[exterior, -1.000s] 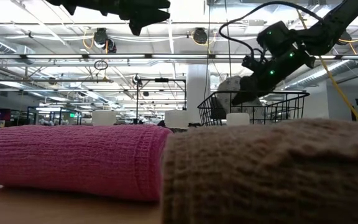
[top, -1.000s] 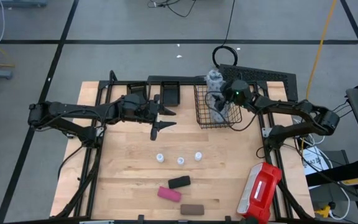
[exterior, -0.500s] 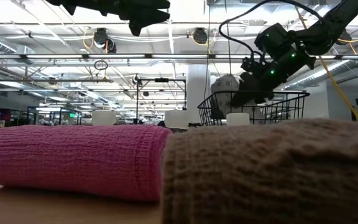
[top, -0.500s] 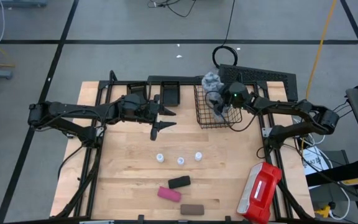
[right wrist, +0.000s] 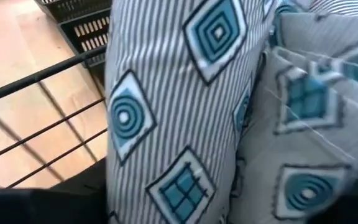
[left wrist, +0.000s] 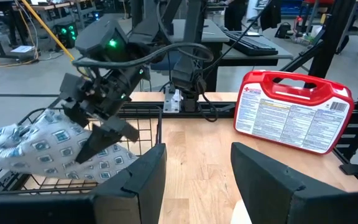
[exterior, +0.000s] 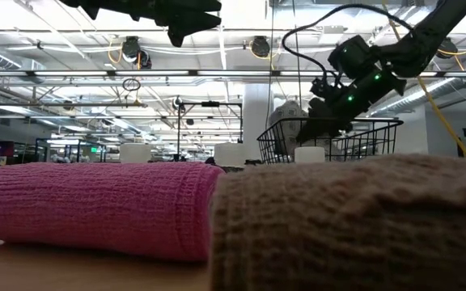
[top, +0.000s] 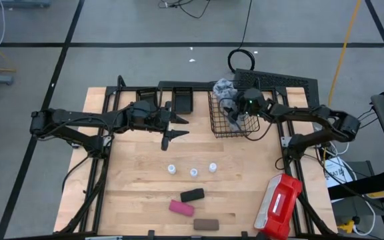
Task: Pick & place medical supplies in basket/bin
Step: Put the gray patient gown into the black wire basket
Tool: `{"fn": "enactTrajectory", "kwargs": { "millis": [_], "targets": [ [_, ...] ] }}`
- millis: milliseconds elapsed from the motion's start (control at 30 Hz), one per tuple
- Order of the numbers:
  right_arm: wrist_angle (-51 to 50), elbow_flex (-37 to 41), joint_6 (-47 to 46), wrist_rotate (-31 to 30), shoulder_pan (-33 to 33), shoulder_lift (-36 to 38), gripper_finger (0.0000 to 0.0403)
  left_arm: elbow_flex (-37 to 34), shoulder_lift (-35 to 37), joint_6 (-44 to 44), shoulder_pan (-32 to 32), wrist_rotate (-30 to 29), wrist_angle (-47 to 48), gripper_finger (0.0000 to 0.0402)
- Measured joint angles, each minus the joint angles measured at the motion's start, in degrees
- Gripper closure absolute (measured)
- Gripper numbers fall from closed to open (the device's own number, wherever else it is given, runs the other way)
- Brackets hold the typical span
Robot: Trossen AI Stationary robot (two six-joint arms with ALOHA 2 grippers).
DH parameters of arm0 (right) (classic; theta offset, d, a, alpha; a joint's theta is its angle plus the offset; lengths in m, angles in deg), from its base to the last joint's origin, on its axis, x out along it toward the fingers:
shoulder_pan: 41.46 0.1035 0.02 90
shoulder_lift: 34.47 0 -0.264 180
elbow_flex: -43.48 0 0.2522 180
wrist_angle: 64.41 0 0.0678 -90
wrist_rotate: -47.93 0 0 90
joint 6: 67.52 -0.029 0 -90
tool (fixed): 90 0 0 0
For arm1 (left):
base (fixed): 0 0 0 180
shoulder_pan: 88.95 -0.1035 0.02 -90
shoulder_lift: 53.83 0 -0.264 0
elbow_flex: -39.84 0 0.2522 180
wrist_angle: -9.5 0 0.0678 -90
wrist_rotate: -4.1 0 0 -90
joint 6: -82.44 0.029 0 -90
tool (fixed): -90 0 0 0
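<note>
At the far right part of the wooden table (top: 139, 200), found the black wire-mesh basket (top: 232, 132), tall-sided. Noted the red-and-white case (top: 279, 203) near the right front edge, well apart from it and no part of the job.

Saw the long dotted pack (top: 224, 87) partly inside the basket, its far end bunched up over the far left corner of the rim. Judged it soft, light and floppy: likely to sag and drape on the wire. Would take hold near the middle of its length, or push the raised end down past the rim; no care for breakage needed.

Found the right gripper (left wrist: 95, 127) low over the basket, right against the pack; could not tell whether clamped on the cloth or loose of it.

Found the left gripper (top: 175, 128) hovering over the table beside the two small black trays (top: 182, 99), spread apart, holding nothing.

Counted the black block (top: 192, 195), pink block (top: 181, 207) and brown block (top: 205, 224) close together near the front edge. Reckoned them soft-wrapped and easy to pinch across the short side.

Counted three white vials (top: 193, 172) in a row mid-table; tiny, round, apt to roll.
</note>
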Motion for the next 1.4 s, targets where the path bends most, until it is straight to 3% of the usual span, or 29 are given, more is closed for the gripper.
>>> {"fn": "enactTrajectory", "kwargs": {
  "millis": [167,267,500,700,800,1000,1167,1400],
  "targets": [
    [4.10,0.00,-0.84,0.45,0.11,-3.21,0.0251,0.00,0.00,-0.08,0.09,0.02,0.02,0.0215],
    [4.24,0.02,-2.26,6.58,0.12,-2.78,0.0322,0.00,0.00,-0.09,0.13,0.02,0.07,0.0215],
    [5.75,0.11,-21.22,27.67,-0.05,2.16,0.0320,0.00,0.00,-0.50,0.13,0.00,0.07,0.0215],
    [2.13,0.09,-33.86,39.47,-0.04,4.23,0.0320,0.00,0.00,-1.60,0.13,-0.97,0.08,0.0215],
    [-4.79,0.09,-33.05,38.93,-0.05,3.04,0.0320,0.00,0.00,-1.60,0.11,-2.60,0.09,0.0215],
    [-11.41,0.09,-26.62,29.64,0.11,-0.28,0.0297,0.00,0.00,-1.35,0.11,-4.42,0.09,0.0215],
    [-11.36,0.09,-23.22,25.73,0.08,-0.67,0.0241,0.00,0.00,-1.33,0.11,-4.42,0.11,0.0215],
    [-11.07,0.09,-20.90,25.64,0.08,0.13,0.0143,0.00,0.00,-1.58,0.11,-4.42,0.56,0.0215]
  ]
}}
